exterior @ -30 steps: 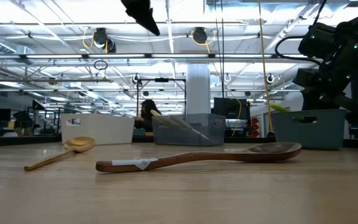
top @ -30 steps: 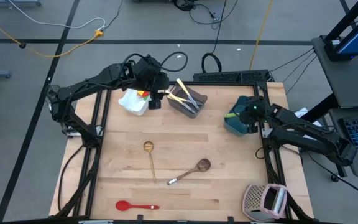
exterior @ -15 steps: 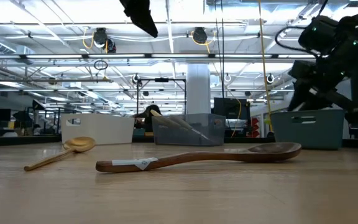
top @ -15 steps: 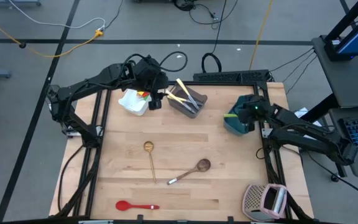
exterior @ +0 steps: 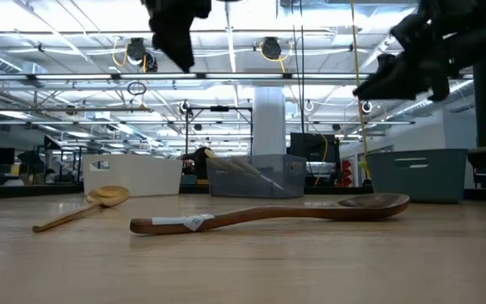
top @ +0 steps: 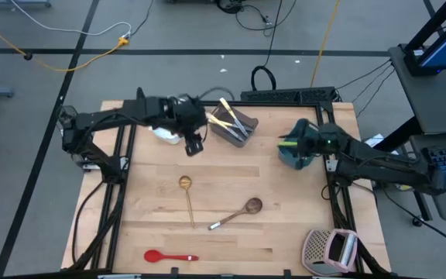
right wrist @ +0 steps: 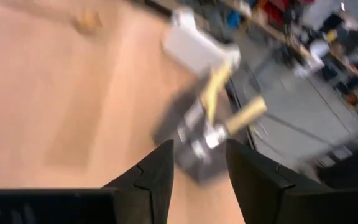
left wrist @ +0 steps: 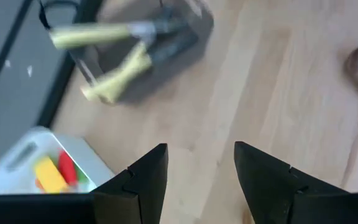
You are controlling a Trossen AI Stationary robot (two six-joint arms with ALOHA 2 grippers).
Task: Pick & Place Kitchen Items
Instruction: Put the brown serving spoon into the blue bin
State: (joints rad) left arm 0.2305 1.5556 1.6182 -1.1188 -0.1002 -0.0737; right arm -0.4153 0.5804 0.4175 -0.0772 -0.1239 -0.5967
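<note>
My left gripper (top: pixel 192 144) is open and empty, in the air between the white tub (top: pixel 164 133) and the grey tub (top: pixel 234 124); its own view shows the gap between its fingers (left wrist: pixel 197 168). My right gripper (top: pixel 288 143) is open and empty (right wrist: pixel 197 168), above the left rim of the teal tub (top: pixel 296 155). Cream-handled knives (top: pixel 227 112) lie in the grey tub. Chunky yellow and red items (left wrist: pixel 51 171) lie in the white tub. A gold ladle (top: pixel 186 198), a brown spoon (top: pixel 238 212) and a red spoon (top: pixel 169 256) lie flat on the wooden table.
A perforated grater with a pink side (top: pixel 330 248) lies at the table's near right corner. The three tubs stand in a row along the far side. In the low view the brown spoon (exterior: pixel 268 215) lies nearest, with the ladle (exterior: pixel 91 201) to its left.
My left gripper has left the space over the white tub and gone toward the table's near edge, beside the grey tub. My right gripper has risen from the teal tub and gone toward the table's left. The utensils on the table have stayed put.
</note>
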